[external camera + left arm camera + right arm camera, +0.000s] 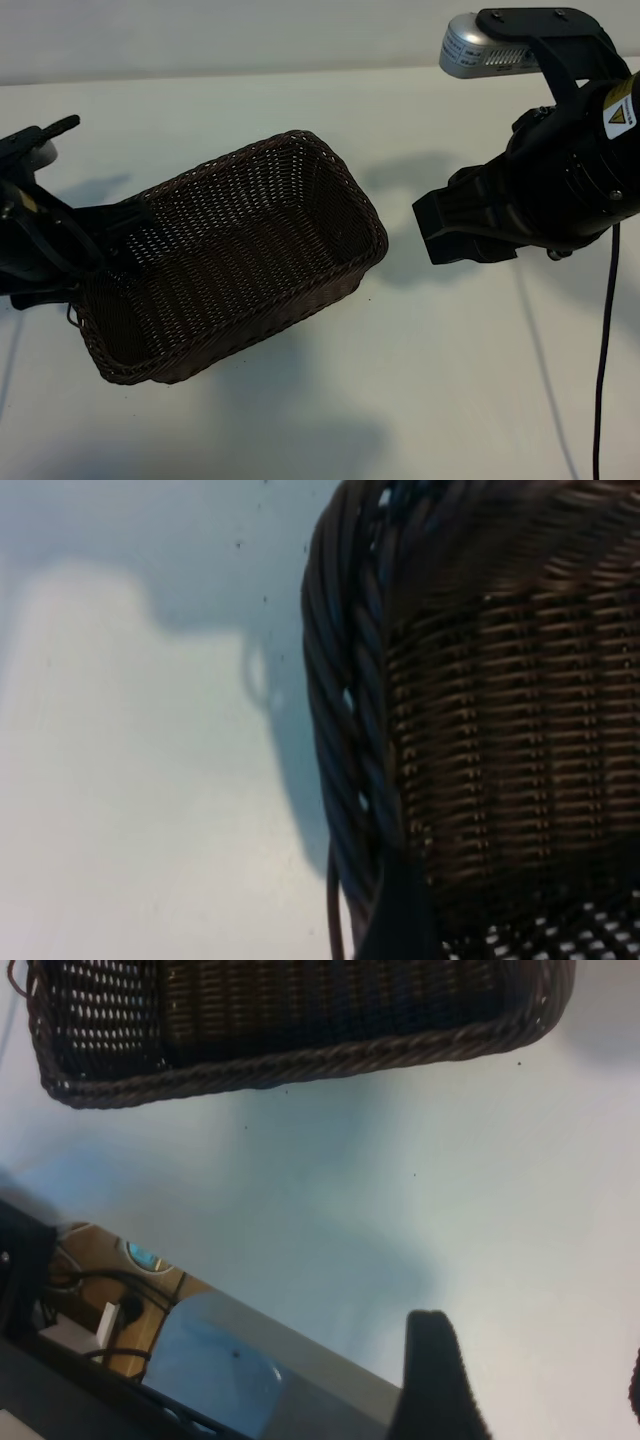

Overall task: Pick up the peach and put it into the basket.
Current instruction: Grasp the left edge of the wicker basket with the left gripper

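Exterior view, seen across the white counter (450,390): the basket (230,205), a dark brown rectangular wicker piece with flaring sides, is sitting upright at centre-left, turned at a slant so that one short end is pointing towards the left arm and the other towards the right arm. The left gripper (105,235) is reaching down at the basket's left short end, close against the woven wall, and is partly covering the rim and weave; whether its jaws are standing wide or narrow cannot be told from here. The left wrist view is looking down on the twisted rim and inside of the basket (480,730), with bare counter (120,800) lying beside it under a soft shadow. The right gripper (455,225) is hanging above the counter to the right of the basket, apart from it, and is tilting downward towards it. A silver camera housing (485,50) is riding on top of that arm, and a black cable (603,350) is trailing down from it over the counter. In the right wrist view the jaws of the right gripper (535,1365) are standing wide, with only bare counter (400,1180) showing between them and nothing being gripped; the long side of the basket (300,1010) is lying farther off, with its rim resting level
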Available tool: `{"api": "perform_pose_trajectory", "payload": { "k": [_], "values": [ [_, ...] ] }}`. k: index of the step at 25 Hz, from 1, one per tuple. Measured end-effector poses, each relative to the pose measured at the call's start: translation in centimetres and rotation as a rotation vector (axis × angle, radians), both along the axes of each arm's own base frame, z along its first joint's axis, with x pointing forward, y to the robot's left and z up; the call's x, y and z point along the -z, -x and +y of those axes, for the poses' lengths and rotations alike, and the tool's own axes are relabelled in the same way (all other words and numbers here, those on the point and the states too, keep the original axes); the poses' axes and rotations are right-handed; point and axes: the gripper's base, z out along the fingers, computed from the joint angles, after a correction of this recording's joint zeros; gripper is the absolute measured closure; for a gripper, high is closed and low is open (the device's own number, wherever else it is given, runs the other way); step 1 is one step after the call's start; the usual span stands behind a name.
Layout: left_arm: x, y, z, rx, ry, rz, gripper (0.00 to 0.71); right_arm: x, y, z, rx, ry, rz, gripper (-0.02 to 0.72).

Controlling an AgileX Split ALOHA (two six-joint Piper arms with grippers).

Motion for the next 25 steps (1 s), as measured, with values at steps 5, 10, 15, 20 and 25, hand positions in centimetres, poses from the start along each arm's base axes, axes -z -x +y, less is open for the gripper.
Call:
{"api": "perform_pose_trajectory", "payload": {
  "k": [5,10,15,20,25],
  "values": [
    [-2.1,1.2,0.3,-0.013,0.019,-0.062,0.158,0.0,0.0,0.0,0.0,0.0,0.0,0.238],
    [-2.0,2.5,0.5,-0.032,0.018,-0.022,0.158,0.0,0.0,0.0,0.0,0.0,0.0,0.238],
    [0.1,3.3,0.7,-0.078,0.024,-0.007,0.158,0.0,0.0,0.0,0.0,0.0,0.0,0.238],
    [1.6,4.0,1.0,-0.098,0.022,-0.003,0.158,0.0,0.0,0.0,0.0,0.0,0.0,0.238],
    [2.4,3.4,1.3,-0.103,-0.02,-0.033,0.158,0.0,0.0,0.0,0.0,0.0,0.0,0.238]
  ]
}}
